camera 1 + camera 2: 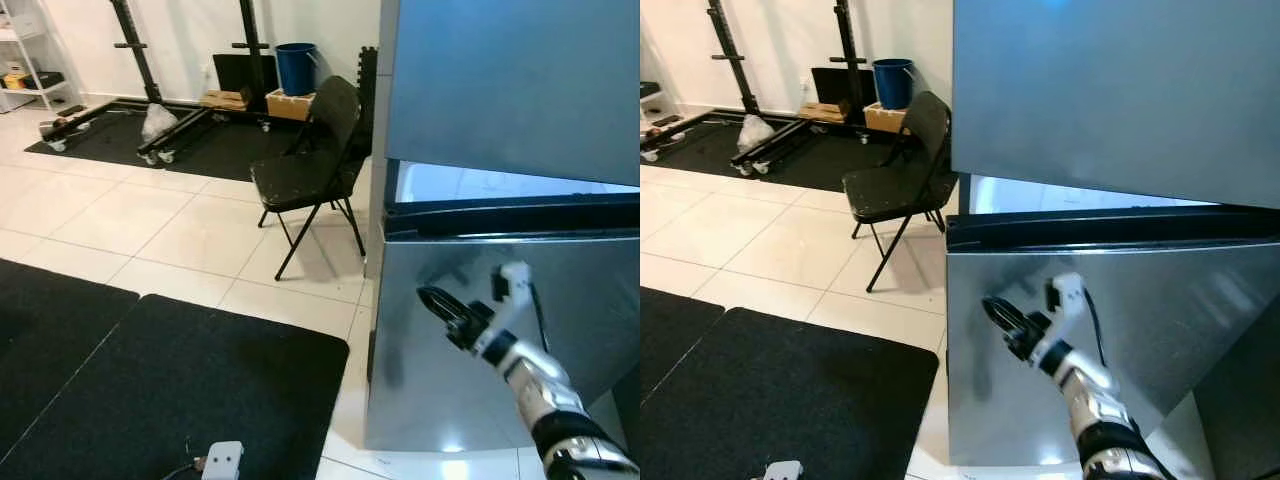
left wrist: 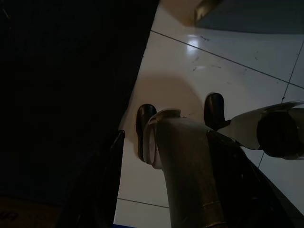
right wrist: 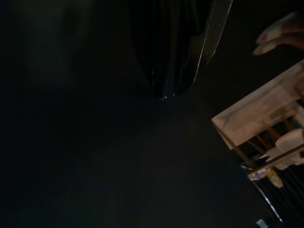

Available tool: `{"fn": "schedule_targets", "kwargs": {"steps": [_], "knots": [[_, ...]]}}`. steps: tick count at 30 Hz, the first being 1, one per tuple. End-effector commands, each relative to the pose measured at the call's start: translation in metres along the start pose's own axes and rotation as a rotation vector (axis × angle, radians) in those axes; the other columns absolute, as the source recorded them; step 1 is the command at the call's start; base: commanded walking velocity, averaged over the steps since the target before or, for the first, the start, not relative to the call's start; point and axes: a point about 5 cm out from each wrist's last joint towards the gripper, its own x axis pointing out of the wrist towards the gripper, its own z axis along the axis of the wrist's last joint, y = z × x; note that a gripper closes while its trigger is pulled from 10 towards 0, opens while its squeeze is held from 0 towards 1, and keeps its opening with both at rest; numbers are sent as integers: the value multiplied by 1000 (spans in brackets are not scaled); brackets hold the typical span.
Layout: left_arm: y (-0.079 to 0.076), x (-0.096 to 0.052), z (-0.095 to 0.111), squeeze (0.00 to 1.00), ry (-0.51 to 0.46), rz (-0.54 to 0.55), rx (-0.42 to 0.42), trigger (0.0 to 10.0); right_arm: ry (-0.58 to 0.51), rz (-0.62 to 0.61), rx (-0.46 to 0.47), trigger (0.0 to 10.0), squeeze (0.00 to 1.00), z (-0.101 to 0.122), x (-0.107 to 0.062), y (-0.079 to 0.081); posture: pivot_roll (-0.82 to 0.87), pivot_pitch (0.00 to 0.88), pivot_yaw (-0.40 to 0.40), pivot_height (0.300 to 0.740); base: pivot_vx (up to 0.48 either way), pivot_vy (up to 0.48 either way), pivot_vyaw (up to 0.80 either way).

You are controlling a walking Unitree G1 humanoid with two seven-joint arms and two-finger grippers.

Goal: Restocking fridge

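Right hand raised before the steel fridge door

The fridge (image 1: pixel 500 90) stands at the robot's right, a tall steel body with an upper door and a lower door (image 1: pixel 1120 330). Between the two doors there is a black band and a bright gap.

The right hand (image 1: pixel 440 303) is lifted in front of the lower door, close to its left edge. Its black fingers (image 1: pixel 998 310) point to the left and lie close together; whether they are released or clenched I cannot tell, and nothing is seen between them.

The left hand (image 2: pixel 178 118) hangs low over the white tile floor (image 2: pixel 190 80), beside a black mat (image 1: pixel 180 390). Its fingers stand apart, holding nothing.

A black folding chair (image 1: pixel 310 170) stands on the tiles left of the fridge. Behind it are a blue bucket (image 1: pixel 296 67) and black rack frames (image 1: pixel 140 60) by the wall.
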Motion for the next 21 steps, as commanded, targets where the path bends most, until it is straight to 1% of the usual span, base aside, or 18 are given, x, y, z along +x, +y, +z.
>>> {"fn": "schedule_targets", "kwargs": {"steps": [1,2,5,8,9,14,15,16,17,18,20,21], "knots": [[5,-3,-4,0,15,5,26,10000,-9,-1,-42,10000,0,10,9,1,-16,0,8,740,0,0,0],[5,-3,-4,0,15,5,26,10000,-9,-1,-42,10000,0,10,9,1,-16,0,8,740,0,0,0],[10,-8,-14,0,31,10,22,10000,15,6,-98,10000,0,21,22,4,0,0,-1,740,0,0,0],[12,-10,-19,0,37,13,19,10000,19,0,-112,10000,0,25,26,4,10,0,-6,740,0,0,0],[13,-12,-23,0,43,17,14,10000,23,-18,-136,10000,0,31,30,3,19,0,-12,740,0,0,0],[15,-13,-27,0,47,19,11,10000,26,-42,-158,10000,0,36,34,2,23,0,-13,740,0,0,0],[17,-16,-30,0,48,22,7,10000,26,-85,-192,10000,0,44,39,-1,43,0,-21,740,0,0,0],[17,-16,-30,0,48,22,7,10000,26,-85,-192,10000,0,44,39,-1,43,0,-21,740,0,0,0],[19,-17,-32,0,45,21,5,10000,29,-123,-232,10000,0,52,43,-2,49,0,-24,740,0,0,0],[19,-17,-32,0,45,21,5,10000,29,-123,-232,10000,0,52,43,-2,49,0,-24,740,0,0,0],[22,-20,-35,0,37,21,3,10000,49,-180,-299,10000,0,63,49,-5,59,0,-29,740,0,0,0],[22,-20,-35,0,37,21,3,10000,49,-180,-299,10000,0,63,49,-5,59,0,-29,740,0,0,0]]}}
